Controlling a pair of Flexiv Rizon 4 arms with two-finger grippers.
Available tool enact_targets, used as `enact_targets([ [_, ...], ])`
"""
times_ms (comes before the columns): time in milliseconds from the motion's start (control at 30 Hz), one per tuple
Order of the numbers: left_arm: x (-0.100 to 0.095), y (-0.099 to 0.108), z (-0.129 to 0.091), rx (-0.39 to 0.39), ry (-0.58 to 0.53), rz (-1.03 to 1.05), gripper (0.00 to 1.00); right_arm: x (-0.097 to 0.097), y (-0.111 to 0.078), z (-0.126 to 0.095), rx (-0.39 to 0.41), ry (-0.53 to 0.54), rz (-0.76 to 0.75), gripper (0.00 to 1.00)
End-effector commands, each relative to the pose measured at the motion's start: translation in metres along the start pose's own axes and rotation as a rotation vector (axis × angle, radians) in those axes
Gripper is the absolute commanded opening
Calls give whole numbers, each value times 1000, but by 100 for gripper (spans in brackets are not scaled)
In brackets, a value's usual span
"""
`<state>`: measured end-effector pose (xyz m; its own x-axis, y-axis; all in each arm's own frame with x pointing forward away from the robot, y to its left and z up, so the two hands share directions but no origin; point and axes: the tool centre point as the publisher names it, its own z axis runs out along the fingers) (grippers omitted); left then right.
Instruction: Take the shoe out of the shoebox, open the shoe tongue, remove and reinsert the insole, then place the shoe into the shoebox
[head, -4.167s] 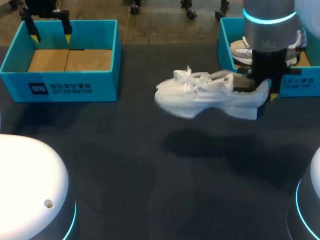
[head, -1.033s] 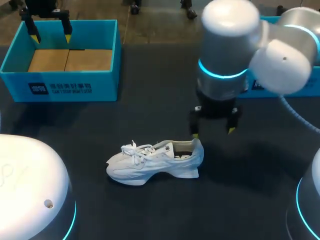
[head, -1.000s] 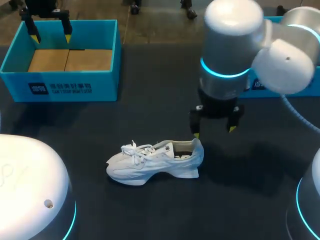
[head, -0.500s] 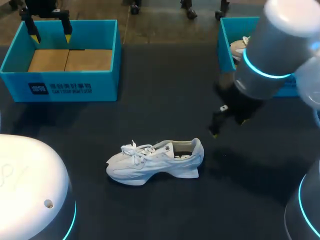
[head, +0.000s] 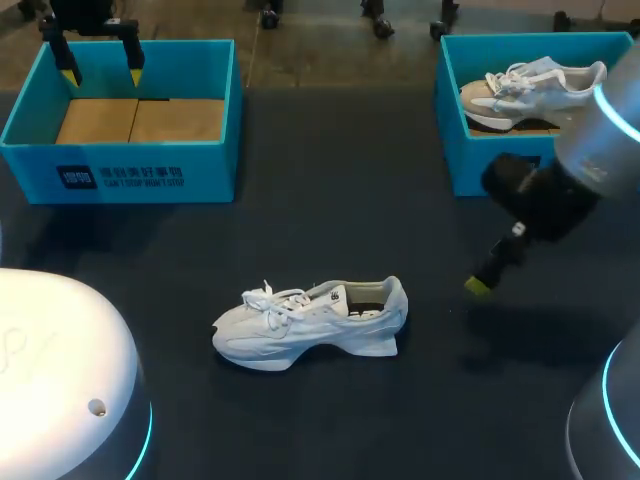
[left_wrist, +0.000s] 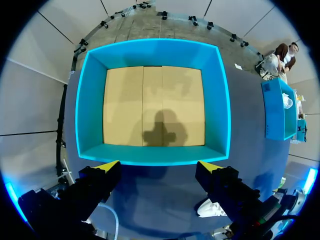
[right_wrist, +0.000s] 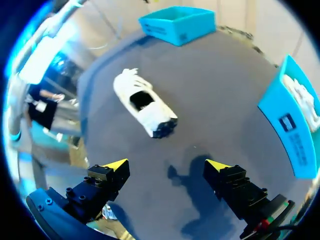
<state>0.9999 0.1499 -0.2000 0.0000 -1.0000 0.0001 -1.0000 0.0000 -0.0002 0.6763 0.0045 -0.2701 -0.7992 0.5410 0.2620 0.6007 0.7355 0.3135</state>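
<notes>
- Head view: a white lace-up sneaker (head: 310, 322) stands on the dark table (head: 300, 200), toe toward 9 o'clock. The right gripper (head: 478, 285) hangs at its 3 o'clock, apart from it. The left gripper (head: 100, 62) hovers over a teal shoebox (head: 120, 175) at the sneaker's 10 o'clock.
- Left wrist view: the left gripper (left_wrist: 159, 167) is spread and empty above the shoebox's (left_wrist: 150, 155) near wall.
- Right wrist view: the right gripper (right_wrist: 167, 165) is spread and empty, with the sneaker (right_wrist: 142, 102) ahead at 11 o'clock.

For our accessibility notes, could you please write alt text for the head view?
A white shoe stands free on its sole mid-table. The right arm hangs tilted beside its heel, clear of it. One blue shoebox at far left shows a bare cardboard floor, the left arm, jaws open, above it; a second shoebox at far right holds another shoe.
</notes>
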Motion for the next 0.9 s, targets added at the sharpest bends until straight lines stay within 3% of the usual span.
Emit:
enact_targets([
  [33, 0, 0, 0, 0, 0, 0, 100, -3, -12, 0, -448, 480, -481, 100],
  [300, 0, 0, 0, 0, 0, 0, 100, -12, -19, 16, -547, 461, -700, 100],
  [533, 0, 0, 0, 0, 0, 0, 100, -6, -22, 28, -576, 360, -841, 100],
  [900, 0, 0, 0, 0, 0, 0, 100, -6, -22, 28, -576, 360, -841, 100],
])
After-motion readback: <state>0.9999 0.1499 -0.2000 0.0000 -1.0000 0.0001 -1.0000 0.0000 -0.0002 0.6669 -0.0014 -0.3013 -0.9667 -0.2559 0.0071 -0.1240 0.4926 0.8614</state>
